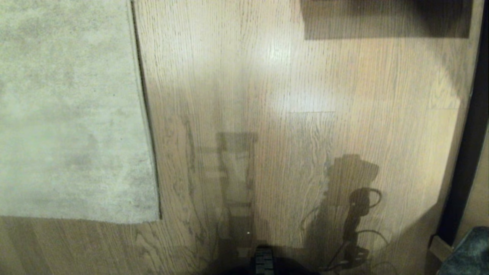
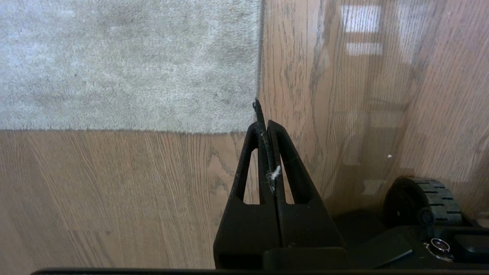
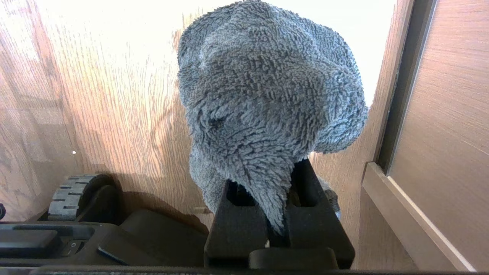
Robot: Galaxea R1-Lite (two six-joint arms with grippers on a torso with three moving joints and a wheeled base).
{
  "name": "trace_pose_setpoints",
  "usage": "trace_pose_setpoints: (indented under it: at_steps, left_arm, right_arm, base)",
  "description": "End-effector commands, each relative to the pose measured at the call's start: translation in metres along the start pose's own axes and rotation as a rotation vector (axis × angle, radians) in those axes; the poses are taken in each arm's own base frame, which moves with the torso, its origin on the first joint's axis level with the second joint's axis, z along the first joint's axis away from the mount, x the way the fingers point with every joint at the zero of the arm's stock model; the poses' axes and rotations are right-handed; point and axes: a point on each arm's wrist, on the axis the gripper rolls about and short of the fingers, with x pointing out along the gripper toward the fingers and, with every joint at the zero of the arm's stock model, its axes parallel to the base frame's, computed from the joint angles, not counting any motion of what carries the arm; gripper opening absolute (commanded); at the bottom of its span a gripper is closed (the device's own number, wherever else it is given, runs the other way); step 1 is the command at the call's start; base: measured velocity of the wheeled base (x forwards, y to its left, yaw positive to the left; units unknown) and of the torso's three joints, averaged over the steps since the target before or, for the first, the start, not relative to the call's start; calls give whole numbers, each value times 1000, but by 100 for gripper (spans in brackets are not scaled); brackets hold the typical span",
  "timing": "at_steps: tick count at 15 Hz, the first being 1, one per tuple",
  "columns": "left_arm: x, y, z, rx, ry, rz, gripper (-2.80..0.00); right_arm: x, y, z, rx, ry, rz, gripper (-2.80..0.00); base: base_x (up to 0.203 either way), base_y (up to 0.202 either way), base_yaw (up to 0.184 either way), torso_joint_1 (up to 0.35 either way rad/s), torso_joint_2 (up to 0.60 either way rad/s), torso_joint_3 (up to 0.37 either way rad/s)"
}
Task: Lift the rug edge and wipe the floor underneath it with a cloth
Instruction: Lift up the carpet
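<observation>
Right tool (image 3: 277, 206) clamped on cloth (image 3: 267, 99), left tool (image 2: 263, 126) closed, empty, above floor (image 2: 114, 191)

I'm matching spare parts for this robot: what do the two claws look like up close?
Both are matte black. The left claw has two flat triangular fingers, each with a long triangular cut-out, tapering to a point; white lint clings between them, and a thin hooked black strip sticks out past the tips. The right claw shows the same black cut-out frame. No cables or markings are visible.
</observation>
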Motion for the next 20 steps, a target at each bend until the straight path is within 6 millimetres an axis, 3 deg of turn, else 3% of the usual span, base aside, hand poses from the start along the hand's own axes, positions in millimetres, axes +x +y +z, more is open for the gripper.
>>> trace_pose_setpoints:
  at_steps: [1, 20]
  left_arm:
    - [0, 0, 0, -1, 0, 0, -280]
    - [0, 0, 0, -1, 0, 0, -280]
  right_arm:
    - [0, 0, 0, -1, -5, 0, -280]
    - [0, 0, 0, -1, -5, 0, -280]
  base:
    - [0, 0, 0, 0, 0, 0]
    - [0, 0, 0, 0, 0, 0]
